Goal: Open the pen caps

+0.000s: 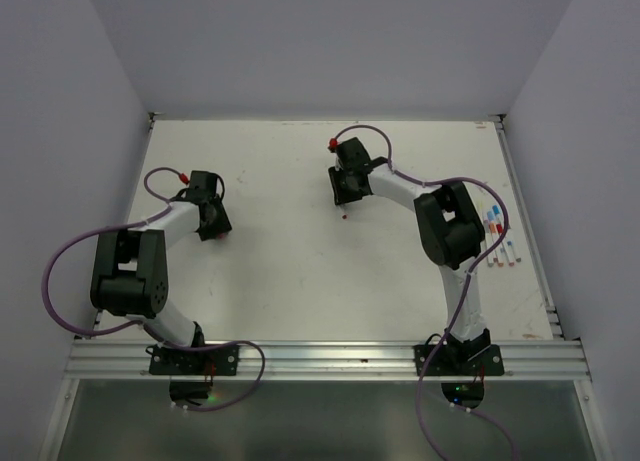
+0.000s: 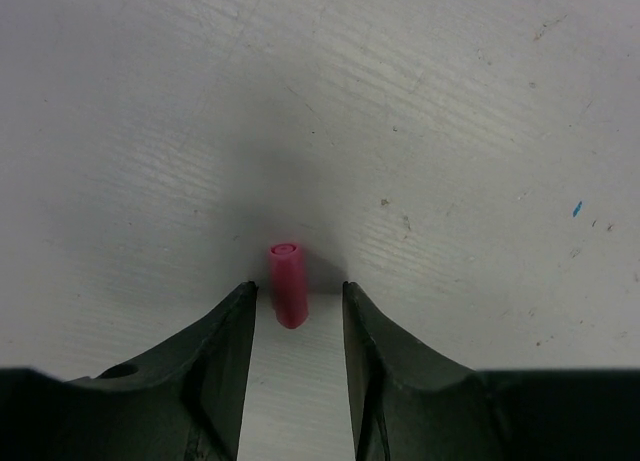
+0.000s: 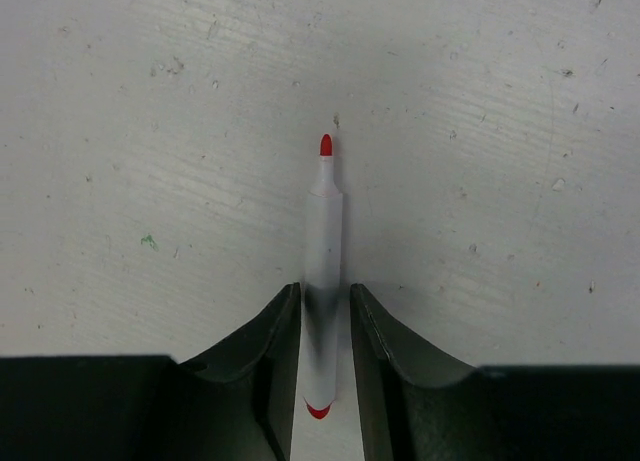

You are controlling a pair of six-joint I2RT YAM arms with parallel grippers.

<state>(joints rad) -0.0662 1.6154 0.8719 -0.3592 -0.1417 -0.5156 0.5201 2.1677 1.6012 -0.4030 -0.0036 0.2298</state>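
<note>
Your left tool (image 2: 298, 291) stands released, jaws clear on both sides of the pink pen cap (image 2: 287, 283), which lies on the counter (image 2: 450, 131), probably just set down. Your right tool (image 3: 325, 293) flanks the uncapped white pen (image 3: 323, 221), red nib pointing away; you cannot tell whether it is clenched. More pens (image 1: 497, 228) lie near the counter's right edge, likely next.

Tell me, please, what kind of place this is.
Probably a robotics lab test cell: a white tabletop boxed in by plain walls, two robot arms bolted to an aluminium rail, and marker pens laid at one side.
</note>
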